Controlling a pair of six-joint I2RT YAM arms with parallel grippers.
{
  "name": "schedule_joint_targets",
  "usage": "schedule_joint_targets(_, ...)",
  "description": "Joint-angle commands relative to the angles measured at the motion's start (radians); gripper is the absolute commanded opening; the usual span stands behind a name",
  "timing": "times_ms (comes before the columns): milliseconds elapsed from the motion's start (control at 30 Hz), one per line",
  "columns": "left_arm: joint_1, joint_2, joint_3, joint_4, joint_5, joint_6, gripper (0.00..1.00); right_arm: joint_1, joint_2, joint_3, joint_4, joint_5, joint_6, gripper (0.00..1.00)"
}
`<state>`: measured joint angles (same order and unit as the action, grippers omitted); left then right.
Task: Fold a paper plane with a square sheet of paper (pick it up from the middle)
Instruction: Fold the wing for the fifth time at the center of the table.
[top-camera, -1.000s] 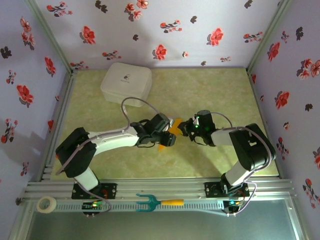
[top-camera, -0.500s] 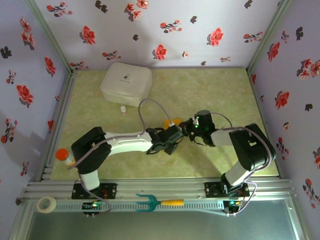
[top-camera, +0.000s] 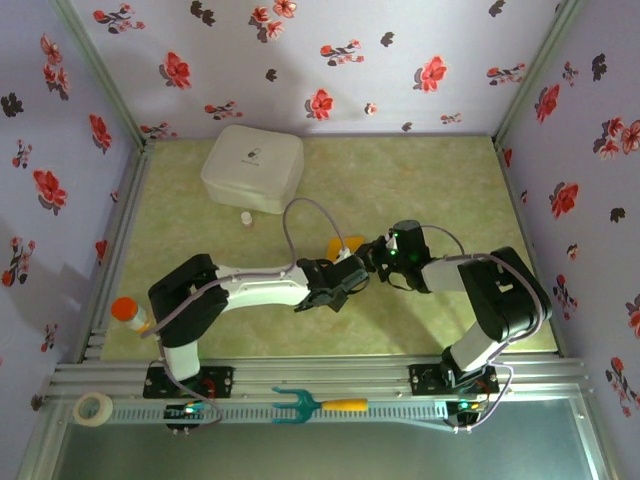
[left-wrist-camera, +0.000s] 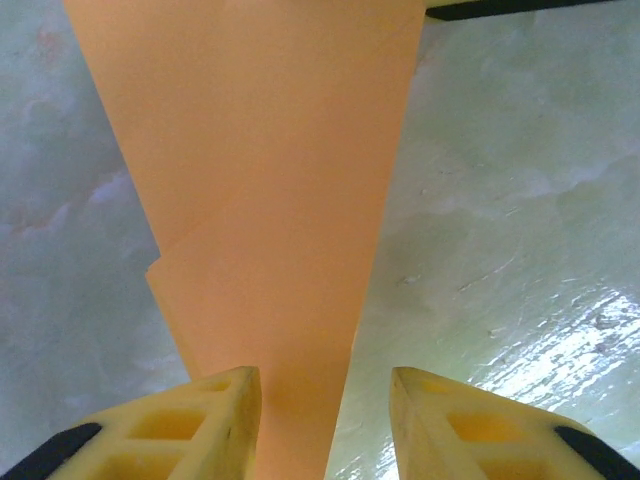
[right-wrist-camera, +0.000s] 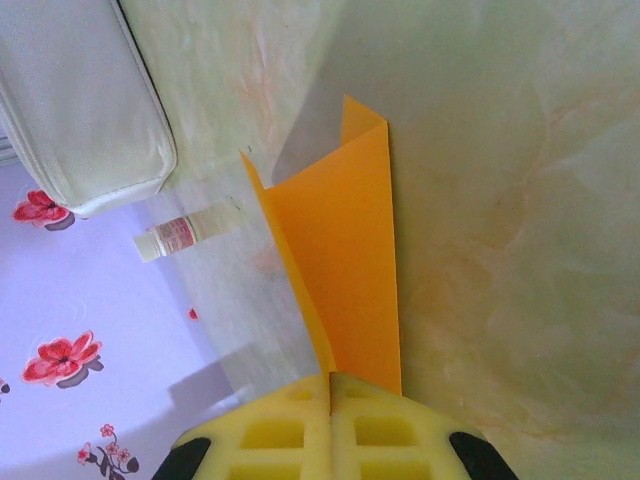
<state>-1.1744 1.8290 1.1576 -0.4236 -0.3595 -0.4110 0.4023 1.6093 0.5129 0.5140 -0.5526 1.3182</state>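
The paper plane (right-wrist-camera: 350, 270) is an orange-yellow folded dart held off the table, seen in the top view as a small yellow patch (top-camera: 344, 245) between the two grippers. My right gripper (right-wrist-camera: 331, 400) is shut on its narrow end, at centre right of the table (top-camera: 376, 256). My left gripper (left-wrist-camera: 325, 420) is open around the plane's narrow part (left-wrist-camera: 270, 200). The paper lies against the left finger (left-wrist-camera: 215, 420), and a gap separates it from the right finger (left-wrist-camera: 450, 420). From above, the left gripper (top-camera: 343, 281) sits just under the paper.
A white box (top-camera: 252, 167) stands at the back left, with a small bottle (top-camera: 246, 217) standing in front of it. An orange-capped bottle (top-camera: 125, 312) is at the left edge. A tape roll (top-camera: 93, 408) and a teal fork (top-camera: 318, 404) lie on the front rail.
My left arm has lowered its gripper and turned it. Less of the paper shows from above. The right arm has stayed put.
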Motion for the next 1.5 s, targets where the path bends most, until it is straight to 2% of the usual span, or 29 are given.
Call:
schedule_joint_targets(0,-0.006,0.032,0.030,-0.031,-0.040,0.014,0.38,0.005,-0.010,-0.008,0.027,0.002,0.013,0.01)
schedule_joint_targets(300,-0.007,0.024,0.025,-0.030,-0.045,0.011,0.30,0.005,-0.003,-0.013,0.035,0.002,0.017,0.01)
schedule_joint_targets(600,-0.008,0.024,0.025,-0.028,-0.046,0.005,0.16,0.005,-0.002,-0.014,0.035,-0.001,0.018,0.02)
schedule_joint_targets(867,-0.008,0.016,0.008,-0.014,-0.055,-0.006,0.14,0.004,-0.003,-0.013,0.031,-0.001,0.015,0.02)
schedule_joint_targets(1133,-0.007,0.027,0.016,-0.029,-0.070,-0.008,0.19,0.005,-0.003,-0.009,0.029,-0.007,0.013,0.01)
schedule_joint_targets(1467,-0.008,0.034,0.021,-0.037,-0.071,-0.014,0.15,0.004,-0.002,-0.013,0.036,-0.006,0.016,0.01)
